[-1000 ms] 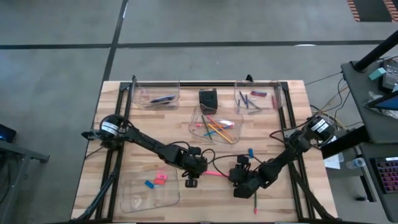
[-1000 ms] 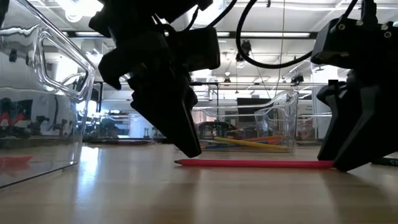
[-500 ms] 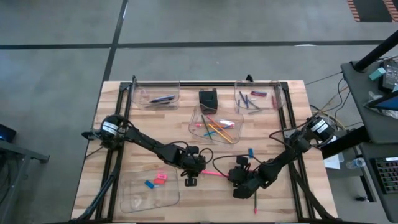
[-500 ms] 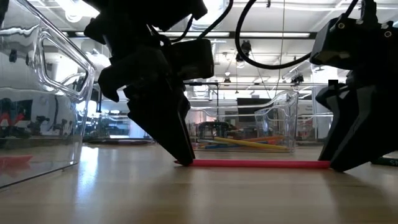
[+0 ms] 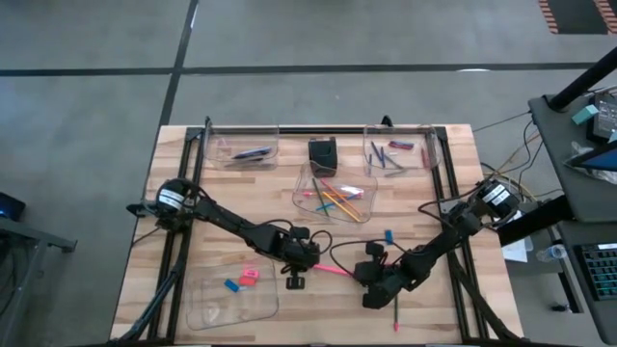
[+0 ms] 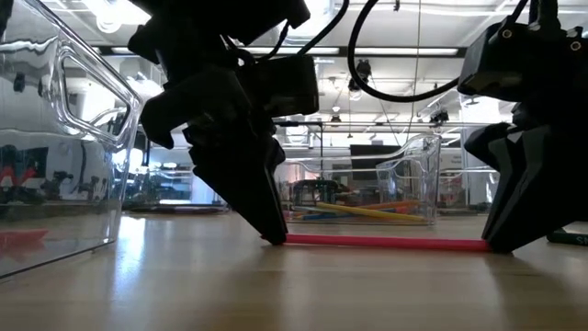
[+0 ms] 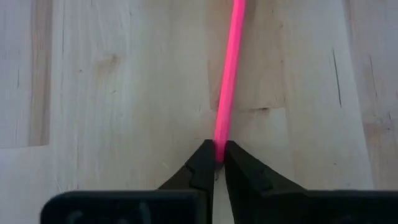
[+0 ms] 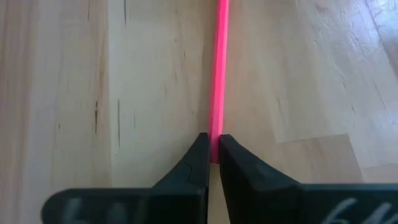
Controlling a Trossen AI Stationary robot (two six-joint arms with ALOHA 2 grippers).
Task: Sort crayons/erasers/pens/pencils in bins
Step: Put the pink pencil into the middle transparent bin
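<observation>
A pink pencil [image 5: 334, 269] lies level on the table near its front middle, and also shows in the low view [image 6: 386, 242]. My left gripper [image 5: 308, 262] is shut at the pencil's left end. My right gripper [image 5: 362, 274] is shut at its right end. Four clear bins stand around. The far left bin [image 5: 243, 146] holds a pen, the far right bin [image 5: 400, 150] crayons, the middle bin [image 5: 335, 193] pencils, and the near left bin [image 5: 234, 295] erasers. My left gripper pinches the pencil's left end [image 7: 220, 142] between its two fingertips [image 7: 204, 160]. The fingers slant down from the table's left and lie along the pencil. The pencil lies level at the table top [image 6: 303, 241]. My right gripper pinches the pencil's right end [image 8: 215, 138] between its two fingertips [image 8: 200, 155]. The fingers slant down from the table's right and lie along the pencil. That end lies at the table top [image 6: 473, 244].
A small black box [image 5: 323, 154] stands between the two far bins. A small blue piece [image 5: 388, 235] lies on the table right of the middle. Another thin stick [image 5: 396, 314] lies near the front edge, under my right arm.
My left gripper has come down and a little toward the table's left, onto the pink pencil's left end, which earlier stuck out past its fingertips. The pencil has stayed on the table.
</observation>
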